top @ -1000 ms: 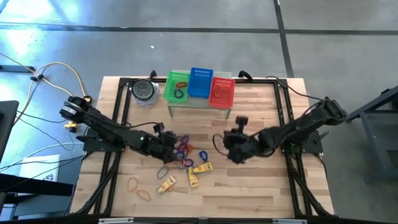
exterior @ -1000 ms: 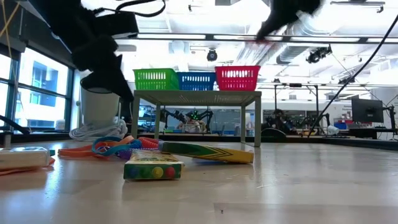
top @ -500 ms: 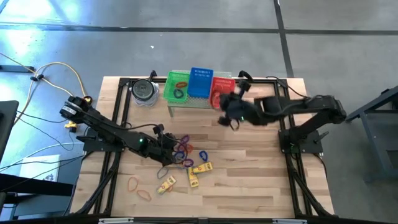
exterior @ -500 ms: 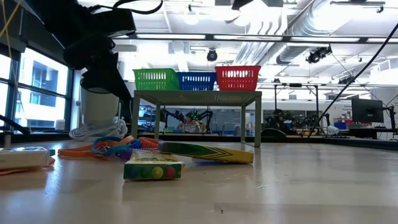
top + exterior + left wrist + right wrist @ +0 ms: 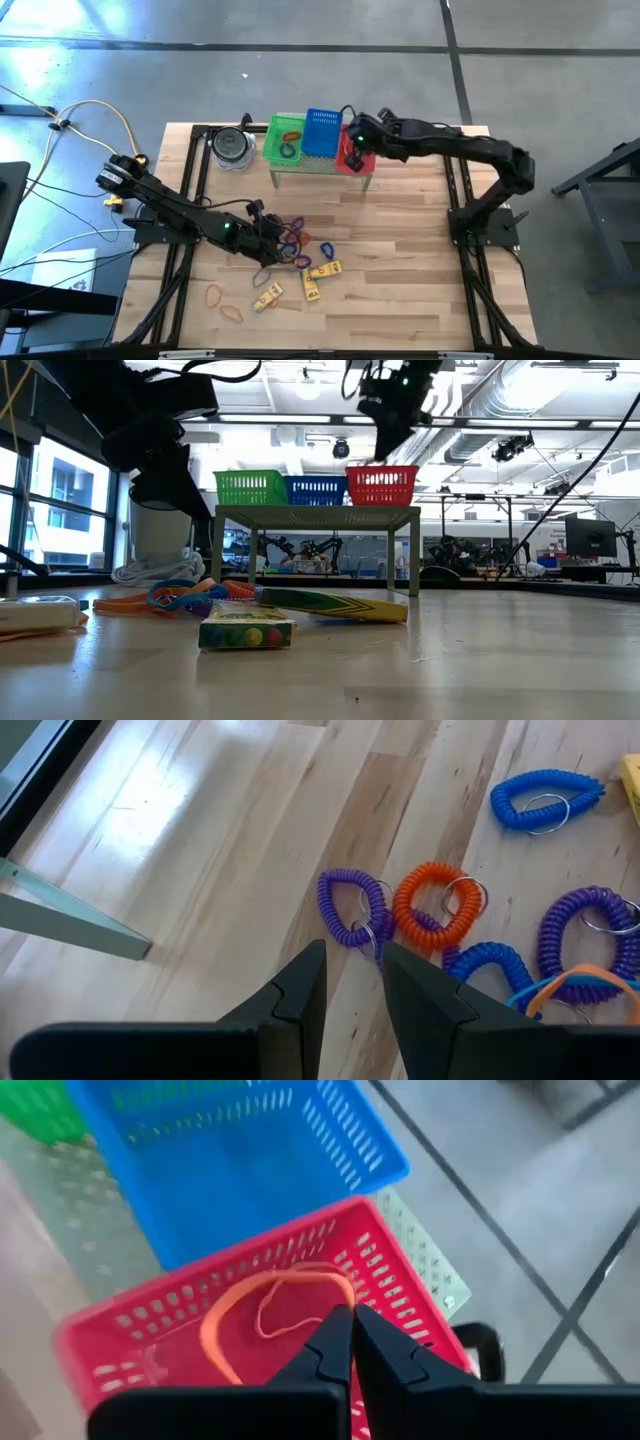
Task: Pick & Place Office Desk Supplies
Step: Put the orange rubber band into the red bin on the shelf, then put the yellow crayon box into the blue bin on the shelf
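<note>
Purple, blue and orange coil loops (image 5: pixel 435 910) lie in a cluster on the wood left of centre, beside yellow oblong boxes (image 5: pixel 325 270) and flat orange band loops (image 5: pixel 213 294). My left gripper (image 5: pixel 350 970) hovers low at the cluster's left edge. It is open by a narrow gap, and a purple coil (image 5: pixel 350 910) lies just ahead of its tips. My right gripper (image 5: pixel 348 1325) is shut above the red basket (image 5: pixel 150 1350) at the far side. Orange band loops (image 5: pixel 275 1295) show in that basket. My right gripper's shut tips point down and slant into the red basket, right beside a thin orange band loop (image 5: pixel 310 1285). Whether the tips hold that loop or it lies on the basket floor, I cannot tell.
Green (image 5: pixel 285 140), blue (image 5: pixel 322 130) and red (image 5: pixel 364 152) baskets stand in a row on a small raised stand (image 5: pixel 315 515) at the far edge. A round grey tin (image 5: pixel 232 147) is to their left. Bare wood lies right of the cluster.
My right gripper has swung from the table's middle toward the far edge and risen. It now stands over the red basket, has rolled on the way, and has stayed shut.
</note>
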